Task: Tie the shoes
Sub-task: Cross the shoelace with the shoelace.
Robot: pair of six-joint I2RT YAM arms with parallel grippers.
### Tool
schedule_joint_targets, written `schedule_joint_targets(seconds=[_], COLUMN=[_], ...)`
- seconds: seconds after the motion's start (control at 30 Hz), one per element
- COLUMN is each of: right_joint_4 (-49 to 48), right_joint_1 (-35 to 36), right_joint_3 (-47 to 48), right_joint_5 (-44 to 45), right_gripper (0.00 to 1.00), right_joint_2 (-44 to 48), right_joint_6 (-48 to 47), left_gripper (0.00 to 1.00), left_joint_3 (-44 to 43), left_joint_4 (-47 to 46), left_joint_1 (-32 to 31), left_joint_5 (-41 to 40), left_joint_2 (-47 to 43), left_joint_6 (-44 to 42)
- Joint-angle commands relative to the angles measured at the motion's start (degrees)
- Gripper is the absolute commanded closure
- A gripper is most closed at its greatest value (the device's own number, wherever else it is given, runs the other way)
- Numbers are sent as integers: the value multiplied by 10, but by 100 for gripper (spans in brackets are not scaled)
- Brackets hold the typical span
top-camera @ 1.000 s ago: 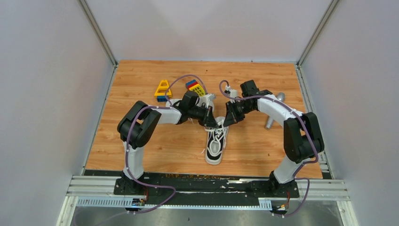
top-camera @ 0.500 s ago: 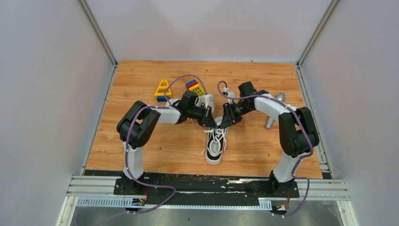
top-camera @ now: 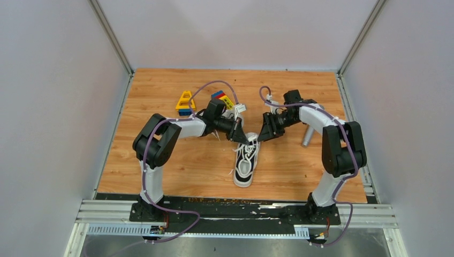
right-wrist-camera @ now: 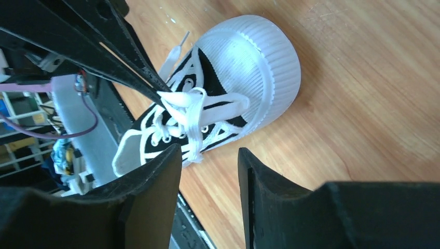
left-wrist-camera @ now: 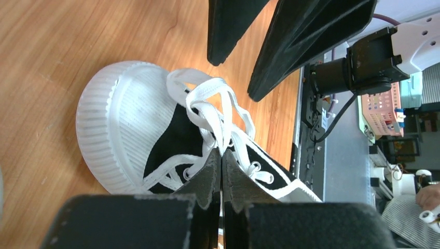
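Observation:
One black canvas shoe with a white toe cap lies mid-table, toe pointing away from the arm bases. It also shows in the left wrist view and the right wrist view. My left gripper is shut on a loop of the white lace over the shoe's tongue, with the fingertips pressed together. My right gripper is open and empty, just right of the laces and apart from them. In the right wrist view its fingers frame bare wood beside the shoe. A second shoe does not show plainly.
Yellow toy blocks and coloured blocks lie behind the left arm. A grey metal cylinder lies on the wood to the right of the right wrist. Grey walls enclose three sides of the table.
My right gripper has drawn back a little to the right, away from the laces. My left gripper stays shut on the lace at the shoe.

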State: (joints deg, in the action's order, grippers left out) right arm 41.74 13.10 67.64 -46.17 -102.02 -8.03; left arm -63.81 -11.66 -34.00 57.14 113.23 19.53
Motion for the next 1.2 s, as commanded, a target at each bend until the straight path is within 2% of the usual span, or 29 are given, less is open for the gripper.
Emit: schedule_joint_targets(seconds=[0.0, 0.07, 0.37, 0.67, 0.87, 1.07, 1.13, 1.17], right_joint_4=[47, 51, 47, 46, 42, -1, -8, -10], right_joint_1=[-20, -28, -29, -17, -10, 8, 19, 23], right_joint_3=[50, 63, 94, 57, 41, 23, 29, 32], right_joint_5=[-77, -96, -89, -110, -73, -82, -76, -75], right_gripper=[55, 53, 51, 50, 50, 50, 53, 58], right_joint_2=[4, -23, -70, -48, -38, -33, -36, -38], right_joint_6=[-12, 16, 41, 38, 33, -3, -15, -19], left_gripper=[100, 100, 100, 100, 100, 100, 100, 100], left_joint_3=[-54, -81, -124, -132, -124, -110, -109, -111], left_joint_4=[74, 160, 289, 320, 290, 260, 260, 262], left_joint_1=[-3, -7, -9, -18, -19, -18, -18, -18], left_joint_5=[25, 19, 1, 12, 15, 23, 26, 27], left_joint_2=[10, 18, 10, 4, 8, 7, 8, 9], left_joint_6=[-74, -126, -215, -217, -162, -124, -121, -122])
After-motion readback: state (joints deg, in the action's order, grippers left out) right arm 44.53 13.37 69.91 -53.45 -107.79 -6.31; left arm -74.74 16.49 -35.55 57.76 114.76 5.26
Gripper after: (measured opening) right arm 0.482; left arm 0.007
